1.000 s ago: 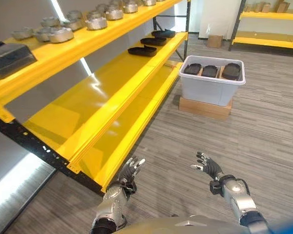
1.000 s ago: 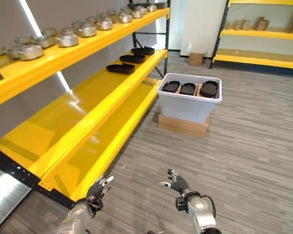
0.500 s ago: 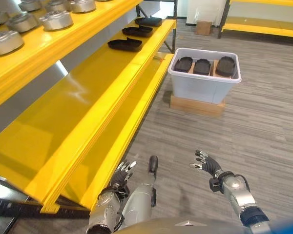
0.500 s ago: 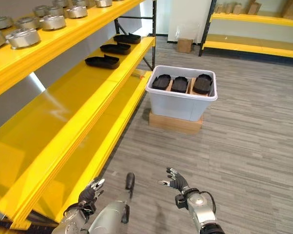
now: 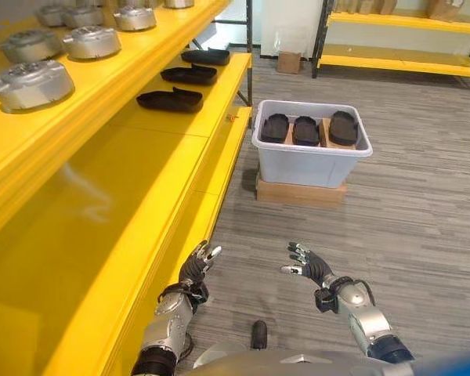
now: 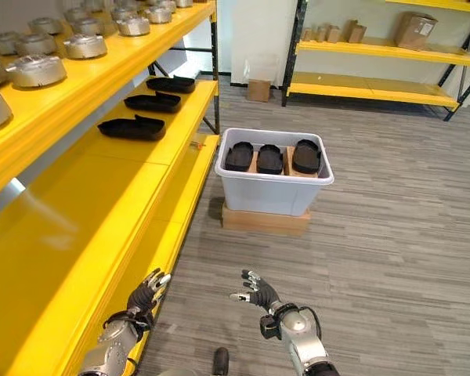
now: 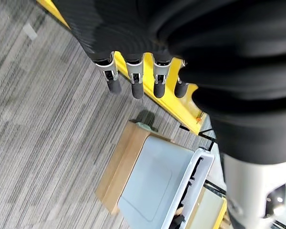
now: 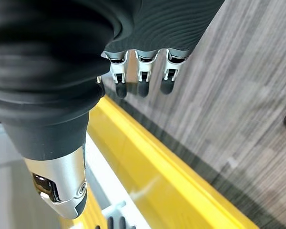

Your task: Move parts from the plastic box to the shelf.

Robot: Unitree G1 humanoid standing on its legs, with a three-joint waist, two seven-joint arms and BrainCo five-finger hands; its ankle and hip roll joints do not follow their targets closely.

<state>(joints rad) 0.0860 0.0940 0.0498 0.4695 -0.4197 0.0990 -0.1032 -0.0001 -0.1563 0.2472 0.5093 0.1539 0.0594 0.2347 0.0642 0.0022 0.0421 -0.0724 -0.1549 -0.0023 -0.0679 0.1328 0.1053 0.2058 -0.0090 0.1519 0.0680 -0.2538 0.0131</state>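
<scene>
Approach stage: left robot hand [image 5: 197,265] and right robot hand [image 5: 312,266] spread, empty, well short of pale grey plastic box [image 5: 310,153] holding black moulded parts [image 5: 305,129]; closing in required before lifting one onto yellow steel shelf [image 5: 184,117].

Plastic box [image 5: 312,160]: 1, at 1 o'clock from the hands, on 1 wooden base [image 5: 301,191].
Black parts in box [image 5: 305,130]: 3, side by side in 1 row.
Black parts on middle shelf [image 5: 170,100]: 3, in a line running toward 12 o'clock.
Silver metal parts on upper shelf [image 5: 30,84]: at least 5 in the left eye view; the row runs past the frame edge at 11 o'clock, so the full count cannot be told.
Cardboard box on floor [image 5: 288,62]: 1, at 12 o'clock.
Cardboard boxes on far shelf [image 6: 413,30]: several at 1 o'clock, too small to count.
Hands: 2, left hand [image 5: 198,264] at 6 o'clock, right hand [image 5: 311,266] at 5 o'clock.
</scene>
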